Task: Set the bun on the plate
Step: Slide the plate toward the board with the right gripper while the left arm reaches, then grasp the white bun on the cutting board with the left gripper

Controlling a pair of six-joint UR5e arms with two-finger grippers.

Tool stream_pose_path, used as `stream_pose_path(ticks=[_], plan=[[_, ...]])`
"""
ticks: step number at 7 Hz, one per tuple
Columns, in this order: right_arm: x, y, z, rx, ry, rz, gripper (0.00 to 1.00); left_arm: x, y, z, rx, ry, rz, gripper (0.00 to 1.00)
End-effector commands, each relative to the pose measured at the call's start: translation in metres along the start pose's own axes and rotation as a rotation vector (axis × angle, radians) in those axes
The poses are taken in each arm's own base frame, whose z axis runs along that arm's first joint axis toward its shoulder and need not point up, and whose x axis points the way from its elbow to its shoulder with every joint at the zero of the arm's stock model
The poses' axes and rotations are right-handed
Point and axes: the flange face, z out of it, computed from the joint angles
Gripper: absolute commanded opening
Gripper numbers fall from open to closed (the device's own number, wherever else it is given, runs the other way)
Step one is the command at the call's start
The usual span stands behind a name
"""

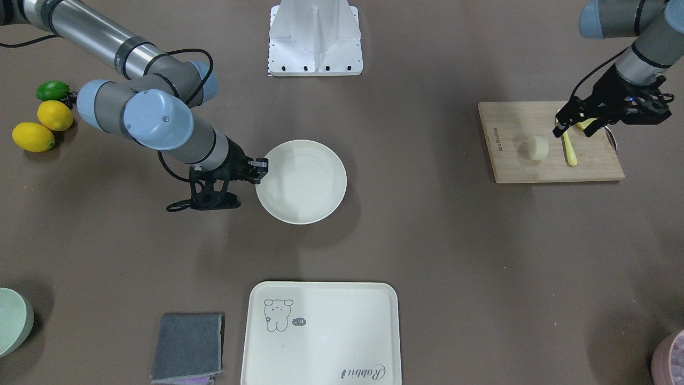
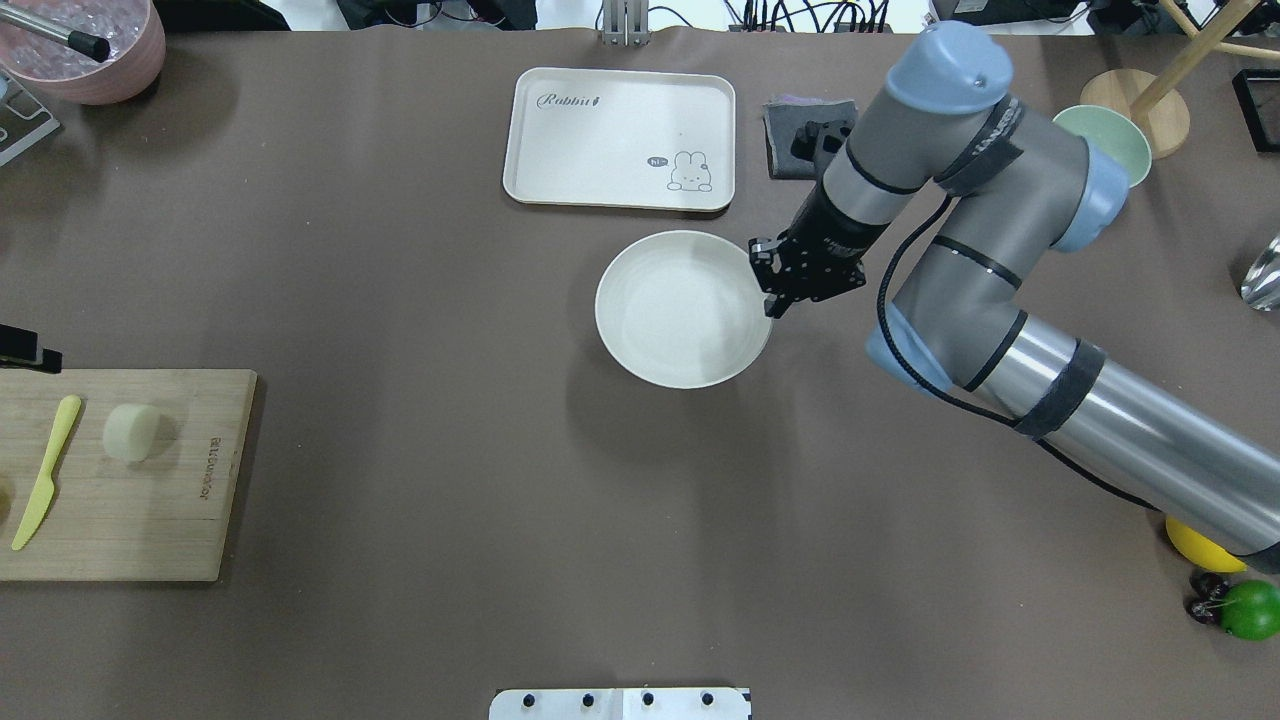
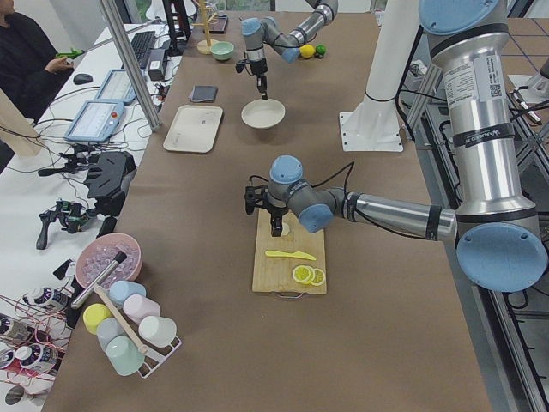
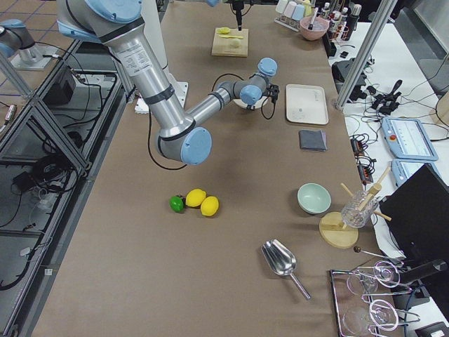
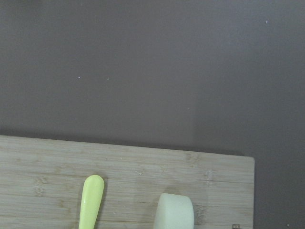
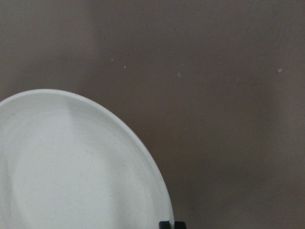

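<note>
The pale cream bun (image 1: pixel 538 148) (image 2: pixel 131 432) (image 5: pixel 174 212) lies on the wooden cutting board (image 1: pixel 513 166). My left gripper (image 1: pixel 573 127) hovers over the board's back edge, beside the bun and above a yellow knife's handle. Its fingers stand apart and hold nothing. The round cream plate (image 1: pixel 301 182) (image 2: pixel 683 308) (image 6: pixel 71 167) is held up off the table with nothing on it. My right gripper (image 1: pixel 261 170) (image 2: pixel 772 300) points down at the plate's rim and looks shut on it. In the right wrist view a dark fingertip (image 6: pixel 167 224) shows at the rim.
A yellow plastic knife (image 1: pixel 569 149) lies on the board next to the bun. A cartoon-print tray (image 1: pixel 320 331) and a grey cloth (image 1: pixel 187 347) lie across the table. Lemons (image 1: pixel 45 125) and a green bowl (image 1: pixel 13 321) sit on my right side.
</note>
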Motion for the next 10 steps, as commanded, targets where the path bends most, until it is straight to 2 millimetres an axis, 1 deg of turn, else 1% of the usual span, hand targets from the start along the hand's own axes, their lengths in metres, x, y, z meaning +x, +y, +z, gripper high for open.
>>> stream_pose_path(ticks=[1,2,3,5,6,7,8,9,10], plan=[[-0.016,0.025,0.03,-0.011,0.009,-0.027,0.0,0.011,0.001,0.035,-0.023,-0.027,0.026,0.85],[-0.016,0.028,0.035,-0.012,0.013,-0.032,0.0,0.017,0.007,0.042,-0.036,-0.03,0.044,0.83],[-0.016,0.028,0.035,-0.014,0.013,-0.032,0.0,0.021,0.011,0.048,-0.048,-0.03,0.055,0.8],[-0.018,0.029,0.036,-0.016,0.012,-0.034,0.0,0.021,0.017,0.057,-0.057,-0.04,0.067,0.7],[-0.018,0.029,0.036,-0.015,0.011,-0.037,0.0,0.017,0.022,0.065,-0.062,-0.046,0.078,0.66],[-0.018,0.029,0.036,-0.014,0.012,-0.043,0.0,0.015,0.024,0.067,-0.06,-0.039,0.084,0.59],[-0.019,0.03,0.034,-0.013,0.008,-0.049,0.0,0.012,0.026,0.071,-0.067,-0.042,0.086,0.55],[-0.021,0.026,0.017,0.012,-0.01,-0.041,0.72,0.013,0.027,0.068,-0.056,-0.023,0.095,0.42],[-0.019,0.023,0.0,0.059,-0.015,-0.045,1.0,0.015,0.026,0.068,-0.054,-0.02,0.097,0.29]])
